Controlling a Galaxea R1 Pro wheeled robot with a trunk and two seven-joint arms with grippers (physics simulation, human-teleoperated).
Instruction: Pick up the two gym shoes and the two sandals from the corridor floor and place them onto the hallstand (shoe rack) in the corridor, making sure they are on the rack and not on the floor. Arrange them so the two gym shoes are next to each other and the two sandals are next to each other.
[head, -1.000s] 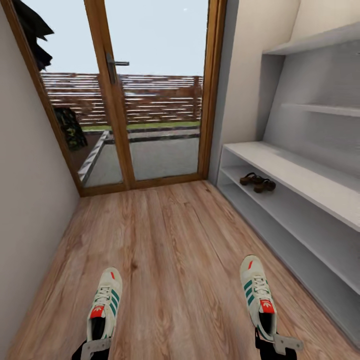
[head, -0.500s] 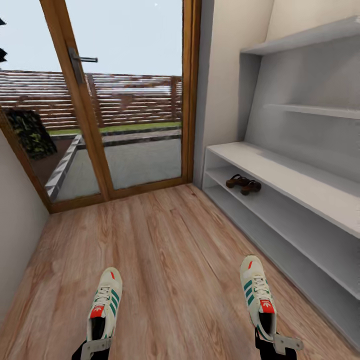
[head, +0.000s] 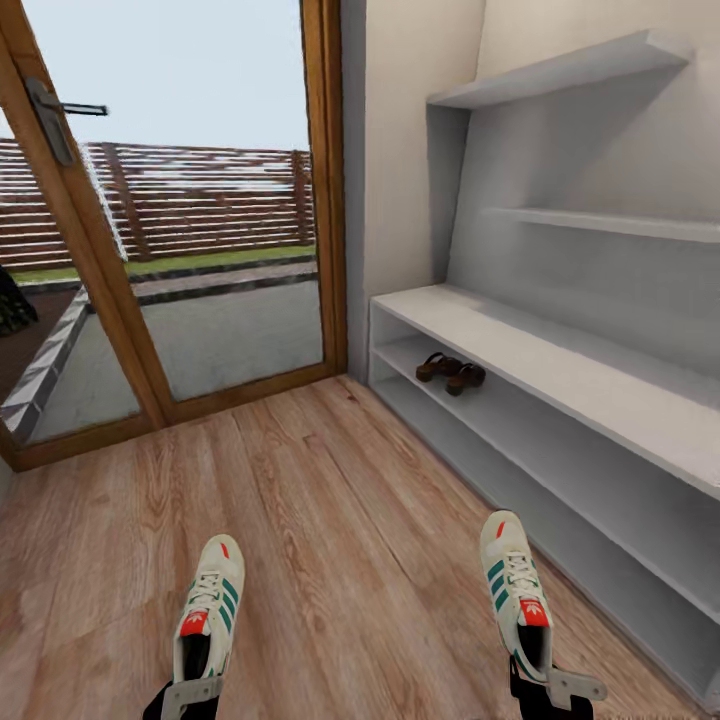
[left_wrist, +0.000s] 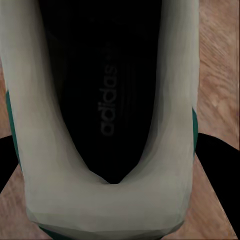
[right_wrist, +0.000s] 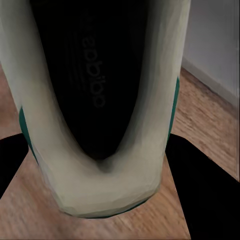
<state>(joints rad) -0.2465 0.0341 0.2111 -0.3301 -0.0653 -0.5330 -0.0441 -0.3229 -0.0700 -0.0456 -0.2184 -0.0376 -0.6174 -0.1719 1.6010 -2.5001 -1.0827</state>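
Observation:
Each of my grippers carries one cream-white gym shoe by its heel, toes pointing forward above the wood floor (head: 340, 500). In the head view the left gripper (head: 190, 692) is shut on the left gym shoe (head: 208, 605). The right gripper (head: 548, 686) is shut on the right gym shoe (head: 515, 590). The wrist views look into each shoe's dark opening (left_wrist: 115, 100) (right_wrist: 95, 85), with black fingers (left_wrist: 217, 160) (right_wrist: 200, 170) beside the heel. The two brown sandals (head: 450, 371) lie side by side on the middle shelf of the pale grey hallstand (head: 560, 365), at its far end.
A wood-framed glass door (head: 180, 230) closes the corridor ahead on the left. Stepped floating shelves (head: 560, 75) hang above the hallstand, which runs along the right wall. Open floor lies between the held shoes and the rack.
The head view has swung to the right, so door and hallstand slid left in the picture. Both shoes stay held in the same place by the grippers.

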